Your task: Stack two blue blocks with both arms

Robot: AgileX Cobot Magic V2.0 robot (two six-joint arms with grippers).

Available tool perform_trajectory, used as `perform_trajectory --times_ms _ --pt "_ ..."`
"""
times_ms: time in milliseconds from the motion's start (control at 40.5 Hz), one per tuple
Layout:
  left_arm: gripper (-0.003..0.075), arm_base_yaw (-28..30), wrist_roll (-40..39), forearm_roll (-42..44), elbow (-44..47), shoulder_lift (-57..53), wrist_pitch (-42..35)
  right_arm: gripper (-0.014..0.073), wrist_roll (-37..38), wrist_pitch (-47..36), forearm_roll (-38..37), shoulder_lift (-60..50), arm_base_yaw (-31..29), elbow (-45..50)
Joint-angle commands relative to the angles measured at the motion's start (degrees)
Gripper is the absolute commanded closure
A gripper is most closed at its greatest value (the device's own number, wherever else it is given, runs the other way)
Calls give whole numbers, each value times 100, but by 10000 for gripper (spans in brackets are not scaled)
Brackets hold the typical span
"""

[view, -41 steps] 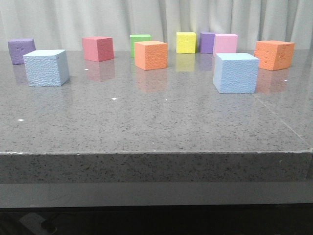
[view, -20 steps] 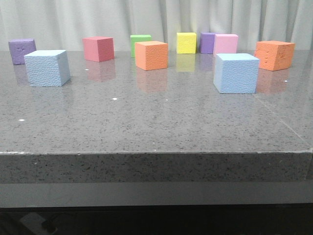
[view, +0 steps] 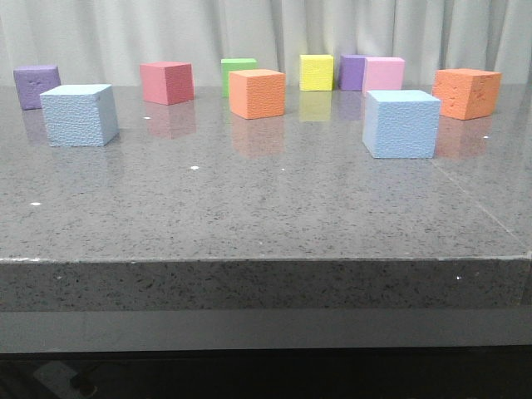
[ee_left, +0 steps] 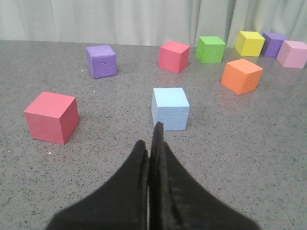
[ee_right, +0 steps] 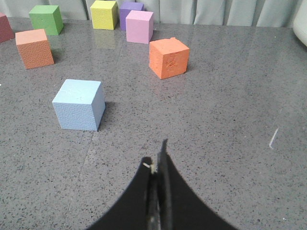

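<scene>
Two pale blue blocks stand apart on the grey table. One blue block [view: 80,115] is at the left and also shows in the left wrist view [ee_left: 170,108], just beyond my left gripper [ee_left: 149,139]. The other blue block [view: 401,124] is at the right and shows in the right wrist view [ee_right: 79,105], off to one side of my right gripper [ee_right: 156,155]. Both grippers are shut and empty, hovering above the table. Neither arm shows in the front view.
Other cubes ring the back of the table [view: 266,216]: purple [view: 36,86], red [view: 167,82], green [view: 238,71], orange [view: 257,93], yellow [view: 316,72], purple [view: 352,71], pink [view: 383,75], dented orange [view: 466,93]. A second red cube [ee_left: 52,117] shows in the left wrist view.
</scene>
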Motion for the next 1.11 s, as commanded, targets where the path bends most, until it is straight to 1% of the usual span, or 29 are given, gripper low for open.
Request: perform_trajectory --times_ms 0,173,296,395,444,494,518,568,592,617,642,691,716,765,1086 --pt "741 1 0 -52 -186 93 -435 661 -12 -429 -1 91 -27 -201" --pt "741 1 0 -52 -186 93 -450 661 -12 -429 -1 91 -27 -201" --pt "740 1 0 -52 -186 93 -515 661 -12 -428 252 91 -22 -201" --pt "732 1 0 -52 -186 93 -556 655 -12 -476 281 91 -22 -201" --pt "689 1 0 -52 -186 93 -569 630 -12 -459 251 91 -27 -201" --pt "594 -9 0 -52 -186 93 -594 564 -12 -455 228 91 -27 -201" --pt "549 -9 0 -52 -186 93 -598 509 -12 -455 228 91 -27 -201" --pt "429 -9 0 -52 -186 93 -598 394 -12 -460 223 91 -27 -201" --pt "363 -9 0 -52 -186 93 -598 323 -12 -460 211 91 -27 -201" --pt "316 -9 0 -40 -186 93 -598 255 -12 -465 207 91 -27 -201" --pt "265 -9 0 -11 -186 93 -598 209 -12 -478 207 91 -27 -201" --pt "208 -9 0 1 -186 93 -598 118 -12 -478 207 91 -27 -201" --pt "194 -9 0 1 -186 93 -598 103 -12 -478 207 91 -27 -201" --pt "195 -9 0 -11 -186 93 -598 73 -12 -478 207 91 -27 -201" --pt "253 -9 0 -11 -186 93 -598 72 -12 -502 251 91 -27 -201"
